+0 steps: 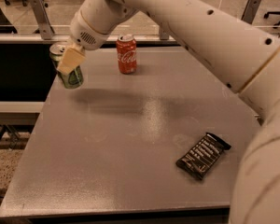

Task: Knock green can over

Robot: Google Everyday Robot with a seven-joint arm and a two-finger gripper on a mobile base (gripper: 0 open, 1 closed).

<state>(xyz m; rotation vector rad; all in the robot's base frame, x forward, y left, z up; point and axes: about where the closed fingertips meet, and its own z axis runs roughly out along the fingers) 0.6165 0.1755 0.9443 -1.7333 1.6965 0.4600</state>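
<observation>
- The green can (75, 78) is held just above the far left corner of the tabletop (130, 139), close to both the back edge and the left edge as the camera sees them. Its silver top seems to lean slightly out toward the left edge, but it is not yet lying down.
- The claw (69, 60) is right at the can, with its pale tip across the upper half of the can's near side, touching it. The claw is closed on the can and grips it.
- The step in hand looks like lifting the can. The contact is high on the can.
- I would carry the can over the tabletop, toward the open middle or along the back edge. A release to the outer left would probably send the can off the corner.
- A short, firm carry seems best. The can is round, so it could roll once it is down.
- The arm (186, 17) reaches in from the right, above the red can (126, 54), which stands upright near the back edge and well apart from the green one. A carry toward the right should stop short of it.
- A black wrapped bar (203, 156) lies near the front right, well clear of the action.
</observation>
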